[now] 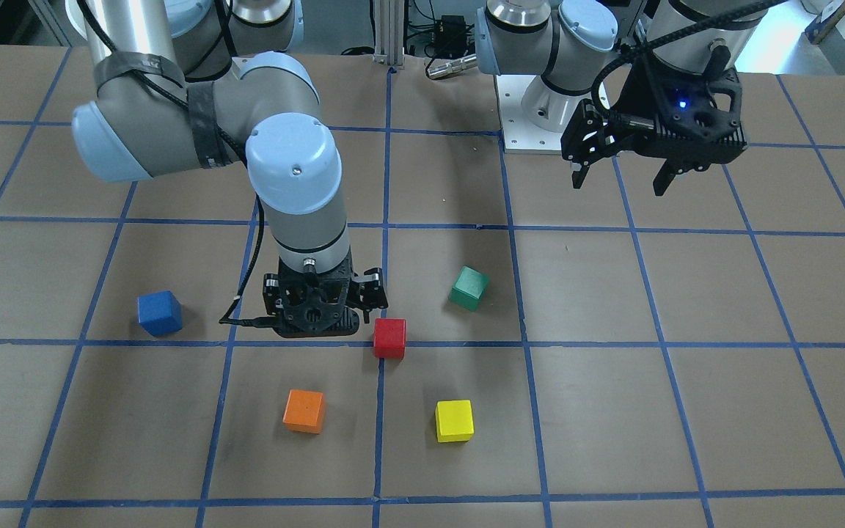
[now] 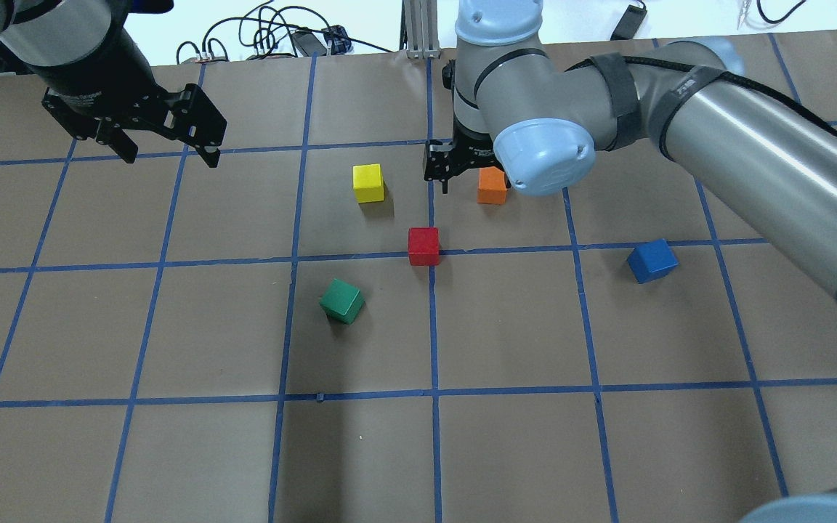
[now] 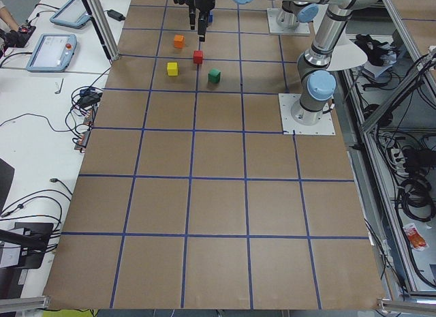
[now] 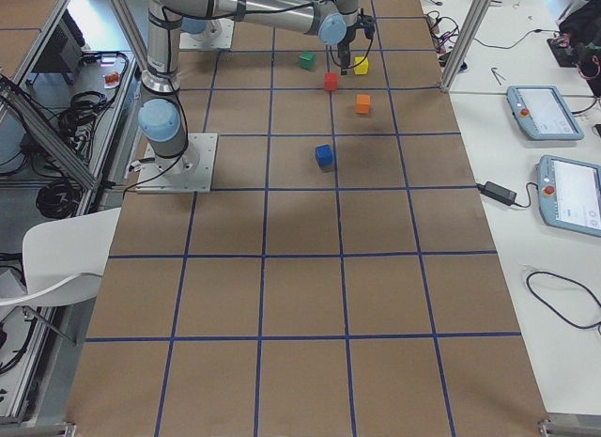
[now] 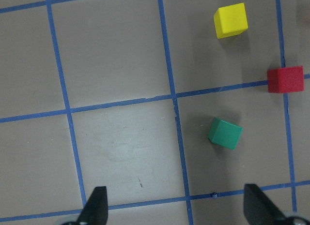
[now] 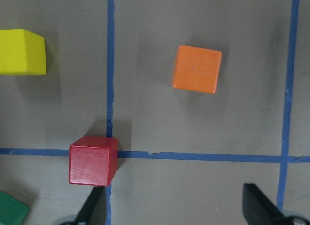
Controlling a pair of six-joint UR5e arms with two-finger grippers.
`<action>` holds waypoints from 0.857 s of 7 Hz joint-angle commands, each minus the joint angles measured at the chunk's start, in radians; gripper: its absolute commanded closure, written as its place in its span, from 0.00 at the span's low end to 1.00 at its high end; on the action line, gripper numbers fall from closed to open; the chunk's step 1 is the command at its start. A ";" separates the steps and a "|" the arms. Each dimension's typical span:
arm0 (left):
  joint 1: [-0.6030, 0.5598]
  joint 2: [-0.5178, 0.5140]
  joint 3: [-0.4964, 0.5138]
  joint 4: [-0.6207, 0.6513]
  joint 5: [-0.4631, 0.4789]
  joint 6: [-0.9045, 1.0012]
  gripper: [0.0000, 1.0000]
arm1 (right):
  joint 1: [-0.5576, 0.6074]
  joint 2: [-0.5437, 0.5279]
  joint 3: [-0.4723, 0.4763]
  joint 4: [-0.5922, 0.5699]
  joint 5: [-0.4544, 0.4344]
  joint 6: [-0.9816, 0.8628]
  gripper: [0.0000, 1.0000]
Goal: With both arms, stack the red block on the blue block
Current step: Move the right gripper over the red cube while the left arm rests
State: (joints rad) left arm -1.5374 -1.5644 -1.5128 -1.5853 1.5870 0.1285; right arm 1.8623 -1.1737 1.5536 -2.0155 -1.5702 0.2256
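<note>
The right gripper [image 6: 177,213] hovers over the table [image 1: 686,411] with its jaws spread wide and nothing between them. The red block [image 1: 389,337] sits just beside it on a crossing of blue tape lines [image 1: 540,343], outside the jaws. The blue block [image 1: 160,313] lies well to the right of the red one, at about the same depth. The left gripper [image 1: 619,182] hangs raised over the table's left side, also wide open and empty, well apart from both blocks.

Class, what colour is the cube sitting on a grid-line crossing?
Red: the red block, clearest in the right wrist view.
</note>
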 commanded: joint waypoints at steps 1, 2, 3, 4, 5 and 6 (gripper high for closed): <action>0.000 -0.014 0.011 -0.002 0.002 -0.032 0.00 | 0.043 0.064 0.000 -0.060 0.010 0.004 0.00; 0.000 -0.013 0.011 -0.002 0.004 -0.038 0.00 | 0.057 0.081 0.000 -0.066 0.013 0.047 0.00; 0.000 -0.016 0.017 -0.005 0.002 -0.040 0.00 | 0.058 0.097 0.000 -0.068 0.037 0.093 0.00; 0.000 -0.011 0.019 -0.016 0.004 -0.040 0.00 | 0.060 0.121 0.000 -0.103 0.079 0.096 0.00; -0.001 -0.008 0.014 -0.016 0.004 -0.040 0.00 | 0.060 0.131 0.002 -0.109 0.079 0.095 0.00; -0.003 -0.002 0.008 -0.016 0.004 -0.040 0.00 | 0.060 0.138 0.006 -0.111 0.081 0.093 0.00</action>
State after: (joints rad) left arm -1.5384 -1.5723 -1.4991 -1.6001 1.5906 0.0892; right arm 1.9215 -1.0483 1.5561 -2.1185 -1.4966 0.3181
